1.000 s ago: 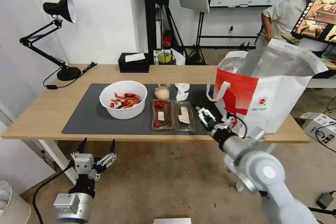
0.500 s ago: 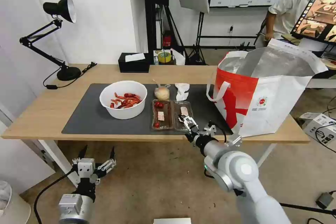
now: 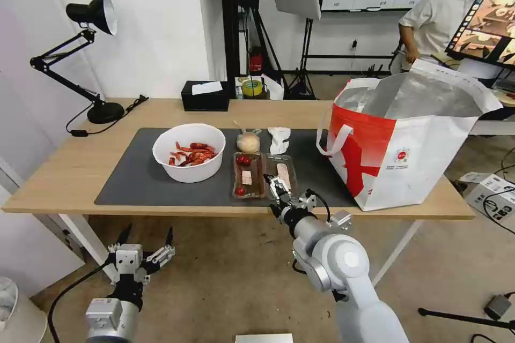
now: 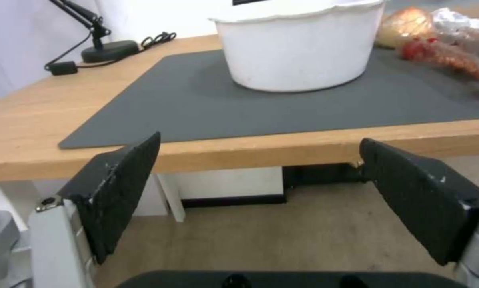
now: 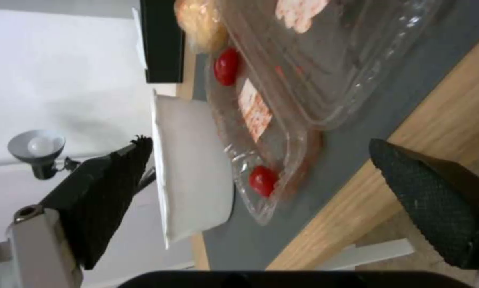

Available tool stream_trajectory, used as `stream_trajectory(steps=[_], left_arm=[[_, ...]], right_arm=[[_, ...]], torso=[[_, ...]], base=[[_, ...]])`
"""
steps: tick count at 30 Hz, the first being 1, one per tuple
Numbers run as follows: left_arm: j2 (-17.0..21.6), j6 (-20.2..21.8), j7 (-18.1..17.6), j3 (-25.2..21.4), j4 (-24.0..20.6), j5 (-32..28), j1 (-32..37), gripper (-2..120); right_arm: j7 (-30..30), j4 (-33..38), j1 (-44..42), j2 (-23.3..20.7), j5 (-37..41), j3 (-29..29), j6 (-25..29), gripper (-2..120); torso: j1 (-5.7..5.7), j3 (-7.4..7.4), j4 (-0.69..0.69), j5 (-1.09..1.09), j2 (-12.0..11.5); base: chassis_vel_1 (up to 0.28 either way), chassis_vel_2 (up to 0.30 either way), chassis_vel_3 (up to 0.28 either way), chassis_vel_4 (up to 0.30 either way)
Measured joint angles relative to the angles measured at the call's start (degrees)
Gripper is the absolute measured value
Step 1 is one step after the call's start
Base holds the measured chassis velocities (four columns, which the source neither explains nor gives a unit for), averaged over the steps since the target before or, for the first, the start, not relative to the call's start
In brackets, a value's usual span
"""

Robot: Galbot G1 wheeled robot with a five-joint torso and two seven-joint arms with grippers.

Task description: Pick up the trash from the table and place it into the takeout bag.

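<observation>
My right gripper (image 3: 277,187) hangs at the near edge of the table (image 3: 64,171), directly over the near end of the clear plastic tray (image 3: 264,176). Its fingers are spread apart and nothing lies between them. In the right wrist view the two black pads (image 5: 117,192) flank the tray's near edge, with wood and mat visible in the gap; contact with the plastic cannot be confirmed.

My left gripper (image 3: 145,240) is parked low in front of the table, below the near edge toward the left end, fingers apart and empty. The left wrist view shows its pads (image 4: 127,184) framing the table's edge and the dark grey mat (image 4: 207,108) beyond.

Condition of the trash: all four items rest on the mat. The white bowl (image 3: 189,151) with red crayfish shells stands left of the tray, apart from it. The tray's two compartments hold red bits and pale scraps. The small beige-filled bag (image 3: 248,142) lies just behind the tray's left compartment, and the crumpled white tissue (image 3: 279,139) just behind its right one.

The takeout bag (image 3: 407,144) stands upright at the right end of the tabletop, mouth open, foil lining exposed, one corner on the mat.
</observation>
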Motion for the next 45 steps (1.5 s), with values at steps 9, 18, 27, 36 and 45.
stream_trajectory(steps=[9, 18, 27, 36, 45], left_arm=[[0.8, -1.1, 0.0, -0.1, 0.9, -0.4, 0.1, 100], [1.0, -1.1, 0.0, -0.2, 0.9, -0.5, 0.3, 100], [0.9, -1.1, 0.0, -0.2, 1.0, -0.6, 0.5, 100], [0.8, -1.1, -0.1, -0.2, 0.8, -0.6, 0.7, 100], [0.6, -1.1, -0.1, -0.3, 0.6, -0.5, 1.0, 100]], right_arm=[[-1.0, -1.2, 0.3, 1.6, -0.4, 0.4, 0.1, 100], [-1.0, -1.2, 1.0, 2.6, -0.7, -0.3, 0.1, 100], [-1.0, -2.6, 1.4, 2.7, -1.1, -0.3, 0.3, 100], [-1.4, -3.3, 1.7, 2.7, -0.9, 0.5, 0.6, 100], [-1.9, -4.1, 2.1, 2.7, -0.7, 0.6, 0.7, 100]], torso=[[0.0, 0.0, 0.0, 0.0, 0.0], [0.0, 0.0, 0.0, 0.0, 0.0], [-0.01, 0.0, 0.0, 0.0, 0.0], [0.0, 0.0, 0.0, 0.01, 0.0], [0.0, 0.0, 0.0, 0.01, 0.0]], base=[[0.0, 0.0, 0.0, 0.0], [0.0, 0.0, 0.0, 0.0], [0.0, 0.0, 0.0, 0.0], [0.0, 0.0, 0.0, 0.0], [0.0, 0.0, 0.0, 0.0]])
